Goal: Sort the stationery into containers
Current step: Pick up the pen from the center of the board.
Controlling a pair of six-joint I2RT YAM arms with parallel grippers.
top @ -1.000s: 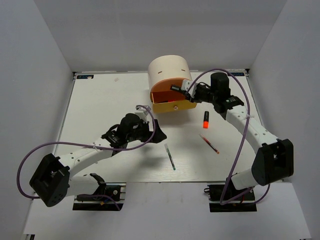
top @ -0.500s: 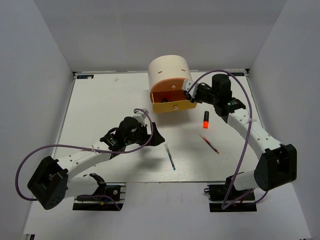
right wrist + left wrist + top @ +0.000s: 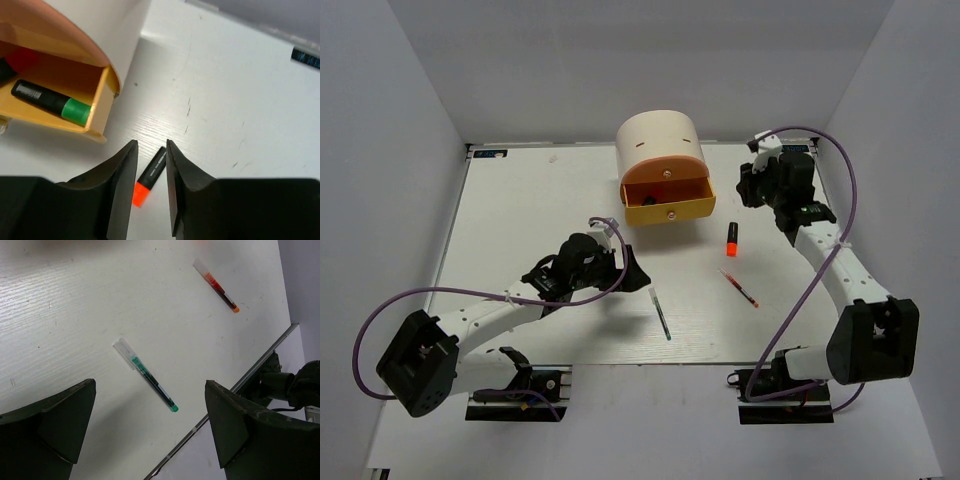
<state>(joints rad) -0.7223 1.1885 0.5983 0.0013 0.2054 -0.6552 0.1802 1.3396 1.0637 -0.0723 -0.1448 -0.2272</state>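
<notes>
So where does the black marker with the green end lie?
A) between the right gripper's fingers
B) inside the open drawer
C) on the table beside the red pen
B: the right wrist view shows the green-ended marker lying on the floor of the open drawer.

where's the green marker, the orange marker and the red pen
green marker point(image 3: 50, 99): right wrist view, middle of its barrel
orange marker point(image 3: 153, 170): right wrist view, black barrel
red pen point(image 3: 217, 286): left wrist view, mid shaft
</notes>
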